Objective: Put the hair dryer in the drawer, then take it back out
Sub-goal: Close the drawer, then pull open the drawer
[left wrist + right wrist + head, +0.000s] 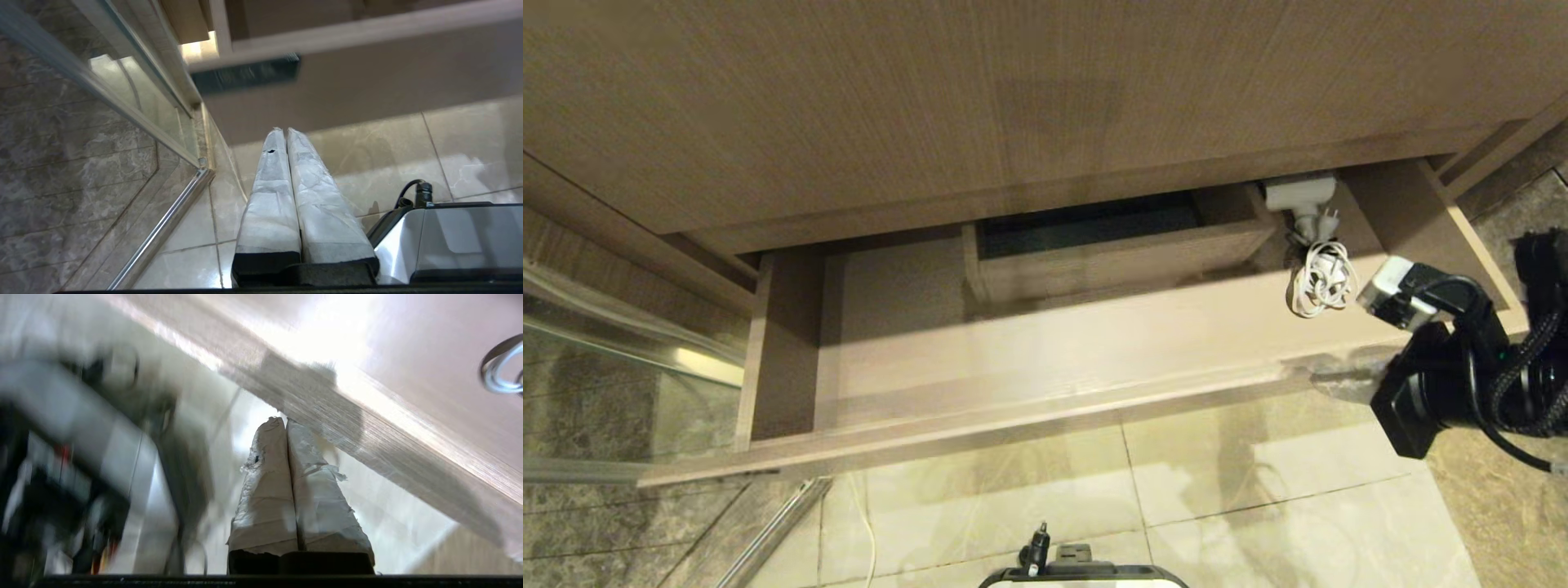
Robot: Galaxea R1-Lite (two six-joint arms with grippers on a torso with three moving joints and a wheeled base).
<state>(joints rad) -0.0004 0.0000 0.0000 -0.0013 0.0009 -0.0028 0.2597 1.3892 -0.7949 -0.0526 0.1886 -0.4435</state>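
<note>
While the hair dryer [1300,196] lay in the drawer's [1045,416] far right corner, cord trailing frontward, I logged the right gripper [286,421] nearer, pinched shut and empty.

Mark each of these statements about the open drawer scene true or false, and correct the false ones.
1. The hair dryer lies in the drawer, at its back right. True.
2. The right tool grips the hair dryer. False: it is shut on nothing, beside the drawer's front panel.
3. The cord lies bundled on the drawer floor, in front of the dryer. True.
4. The left tool stands open over the drawer. False: its fingers are shut, above the floor tiles.
5. The drawer is pushed closed. False: it is pulled out.
</note>
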